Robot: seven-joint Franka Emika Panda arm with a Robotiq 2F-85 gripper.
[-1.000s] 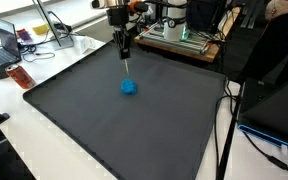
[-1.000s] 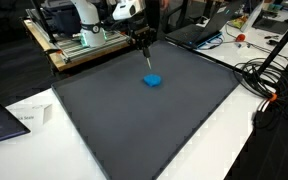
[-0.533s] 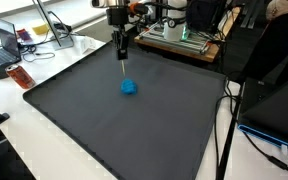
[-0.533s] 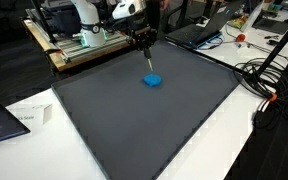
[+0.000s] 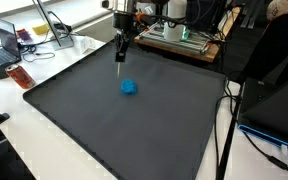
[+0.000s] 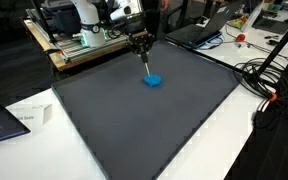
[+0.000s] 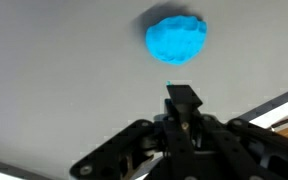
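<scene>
Wrist view: one gripper (image 7: 184, 100), fingers pressed together, a tiny teal tip (image 7: 171, 86) showing at their end. One blue lump (image 7: 176, 39), crumpled and roundish, lies on the dark mat (image 7: 54, 80) just beyond that tip, apart from it. In both exterior views the gripper (image 5: 121, 48) (image 6: 140, 46) hangs above the mat (image 5: 104, 130) (image 6: 134, 130) near its far edge, clenched on one thin pale rod (image 5: 120, 59) (image 6: 145, 64) that points down; what the rod is cannot be told. Rod's lower end stands clear of the mat's surface. Lump count: one (image 5: 129, 87) (image 6: 153, 80), on the mat's far half, near the rod's end, not touching. Off the mat's edge: more than one open laptop (image 5: 2, 45), one small orange item (image 5: 21, 77).
</scene>
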